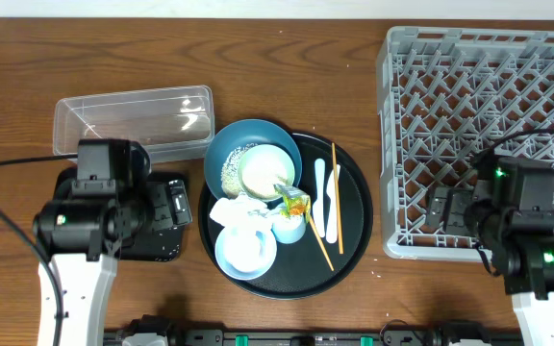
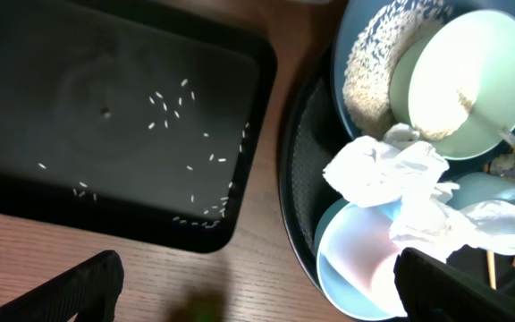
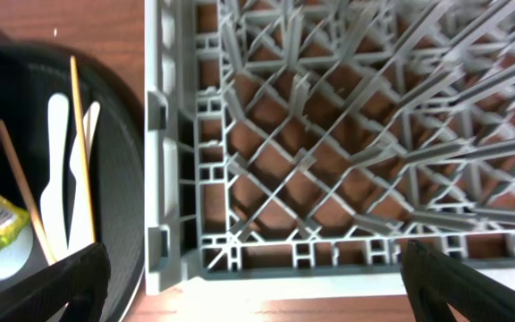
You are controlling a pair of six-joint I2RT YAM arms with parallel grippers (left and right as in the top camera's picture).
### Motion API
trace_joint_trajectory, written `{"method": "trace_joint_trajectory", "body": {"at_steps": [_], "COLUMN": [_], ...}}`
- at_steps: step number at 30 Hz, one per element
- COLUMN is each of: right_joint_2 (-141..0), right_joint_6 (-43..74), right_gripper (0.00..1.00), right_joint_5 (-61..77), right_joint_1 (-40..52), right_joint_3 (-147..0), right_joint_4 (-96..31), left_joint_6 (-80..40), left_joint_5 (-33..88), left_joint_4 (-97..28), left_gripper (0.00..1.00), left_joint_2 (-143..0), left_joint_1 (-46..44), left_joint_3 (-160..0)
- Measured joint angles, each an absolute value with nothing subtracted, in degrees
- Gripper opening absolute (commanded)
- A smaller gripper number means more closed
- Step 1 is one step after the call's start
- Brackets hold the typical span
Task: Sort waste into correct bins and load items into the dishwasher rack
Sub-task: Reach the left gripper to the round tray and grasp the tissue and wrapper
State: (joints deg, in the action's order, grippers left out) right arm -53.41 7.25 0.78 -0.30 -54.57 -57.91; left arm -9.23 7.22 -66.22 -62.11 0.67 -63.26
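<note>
Our left gripper (image 2: 257,268) hovers spread and empty between the flat black tray (image 2: 43,72), which holds rice grains (image 2: 164,112), and the crumpled napkins (image 2: 387,170), so either is reachable. Our right gripper (image 3: 256,255), likewise spread and empty, hovers over the dishwasher rack (image 3: 329,134) corner, beside the chopsticks (image 3: 80,134).

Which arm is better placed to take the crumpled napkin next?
Left, likely. The left gripper is open beside the round tray, with the napkin just ahead. The right gripper is over the rack corner, farther away.
</note>
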Motion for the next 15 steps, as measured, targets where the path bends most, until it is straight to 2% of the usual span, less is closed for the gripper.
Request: {"method": "trace_joint_trajectory", "body": {"at_steps": [3, 5, 8, 15], "right_joint_2": [-54.00, -53.95, -53.95, -53.95], "right_joint_6": [7.25, 7.25, 7.25, 7.25], "right_gripper": [0.99, 0.99, 0.99, 0.99], "right_joint_5": [1.08, 1.08, 1.10, 1.08], "right_joint_1": [-0.30, -0.30, -0.30, -0.30], "right_joint_3": [-54.59, -54.59, -54.59, -54.59], "right_joint_4": [-57.74, -57.47, -57.39, -57.65], "left_joint_6": [-9.23, -9.34, -9.61, -12.71], "left_joint_5": [9.30, 13.58, 19.81, 25.21], "left_joint_4": [-65.19, -61.95, -57.08, -50.78], "left_gripper": [0.99, 0.92, 0.92, 0.92], "left_joint_2": [-63.61, -64.14, -64.64, -68.31], "left_joint_1": [0.67, 0.67, 0.21, -8.08], "left_joint_3": [-63.26, -63.26, -63.31, -63.37]}}
